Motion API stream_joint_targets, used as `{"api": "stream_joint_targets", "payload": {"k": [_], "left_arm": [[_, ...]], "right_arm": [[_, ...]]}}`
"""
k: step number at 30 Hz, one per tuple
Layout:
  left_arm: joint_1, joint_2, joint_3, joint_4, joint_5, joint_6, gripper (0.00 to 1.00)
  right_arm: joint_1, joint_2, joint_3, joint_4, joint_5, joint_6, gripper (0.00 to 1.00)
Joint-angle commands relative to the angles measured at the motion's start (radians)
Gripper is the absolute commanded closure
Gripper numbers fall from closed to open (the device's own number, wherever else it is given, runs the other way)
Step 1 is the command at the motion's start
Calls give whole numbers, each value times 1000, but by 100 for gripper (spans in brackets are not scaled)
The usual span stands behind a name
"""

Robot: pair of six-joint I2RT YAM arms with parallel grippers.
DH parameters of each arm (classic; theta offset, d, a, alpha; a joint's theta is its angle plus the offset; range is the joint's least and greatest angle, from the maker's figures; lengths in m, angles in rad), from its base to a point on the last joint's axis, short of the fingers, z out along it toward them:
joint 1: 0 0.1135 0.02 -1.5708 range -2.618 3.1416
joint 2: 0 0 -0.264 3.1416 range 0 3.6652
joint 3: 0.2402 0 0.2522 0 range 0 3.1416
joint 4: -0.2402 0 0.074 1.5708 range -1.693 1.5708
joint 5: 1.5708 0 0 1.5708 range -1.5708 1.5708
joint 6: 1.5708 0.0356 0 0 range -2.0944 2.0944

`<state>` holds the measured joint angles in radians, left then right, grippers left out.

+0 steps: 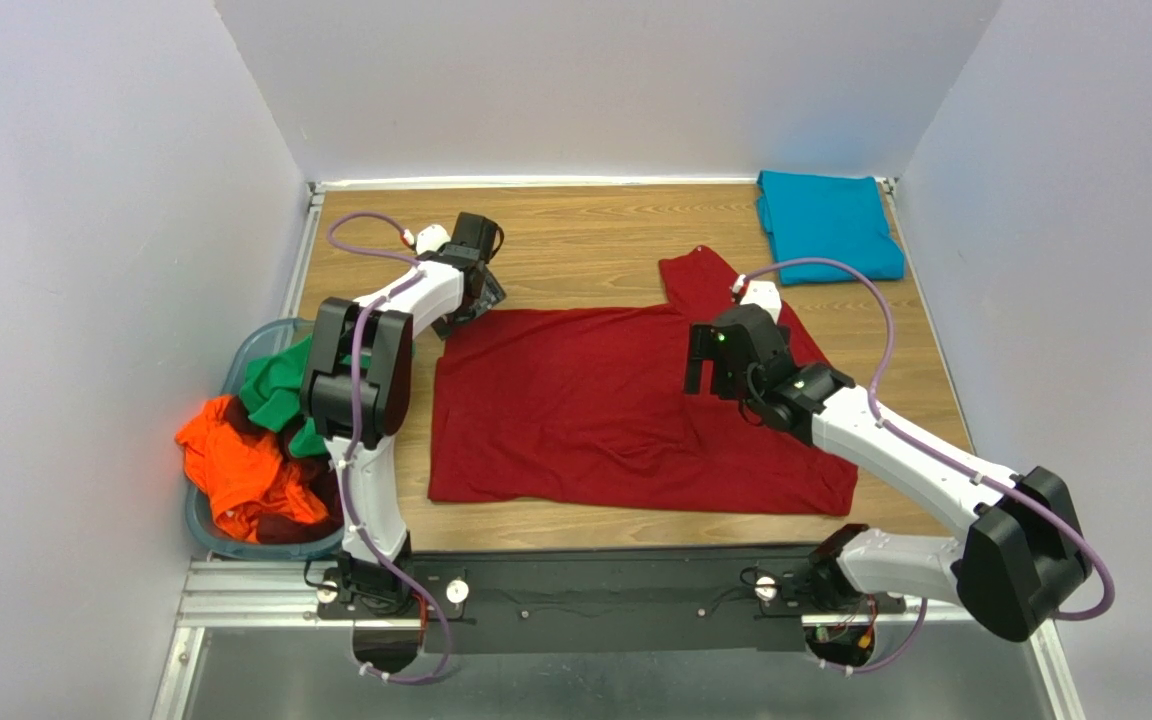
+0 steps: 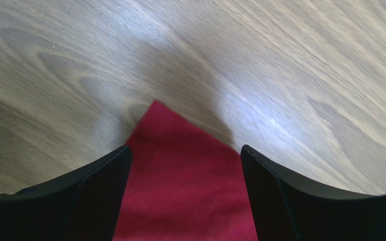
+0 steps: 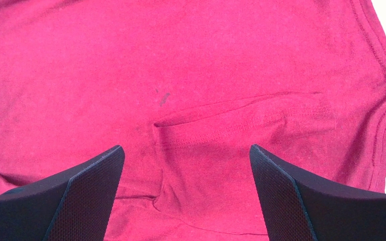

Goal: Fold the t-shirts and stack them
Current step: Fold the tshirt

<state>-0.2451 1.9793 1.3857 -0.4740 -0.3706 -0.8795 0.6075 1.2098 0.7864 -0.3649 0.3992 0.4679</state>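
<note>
A dark red t-shirt (image 1: 597,405) lies flat on a wooden table (image 1: 582,225). The left claw (image 2: 185,146) hovers spread over one corner. The right claw (image 3: 186,146) hovers spread near the collar.

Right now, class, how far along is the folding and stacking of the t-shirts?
Done: the teal-blue t-shirt lies folded at the far right. In hand: the dark red t-shirt is spread flat, the open left hand at its far left corner, the open right hand over its right side. Left: the green t-shirt and orange t-shirt lie crumpled in the bin; nothing is stacked.
</note>
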Motion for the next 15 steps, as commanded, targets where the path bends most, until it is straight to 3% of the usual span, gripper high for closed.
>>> {"api": "stream_joint_targets", "payload": {"k": [1, 15], "left_arm": [[10, 44, 38, -40, -85, -42, 14], [23, 92, 91, -104, -162, -67, 25]], "right_arm": [[1, -24, -15, 15, -5, -17, 0], [1, -10, -12, 15, 3, -21, 0]]}}
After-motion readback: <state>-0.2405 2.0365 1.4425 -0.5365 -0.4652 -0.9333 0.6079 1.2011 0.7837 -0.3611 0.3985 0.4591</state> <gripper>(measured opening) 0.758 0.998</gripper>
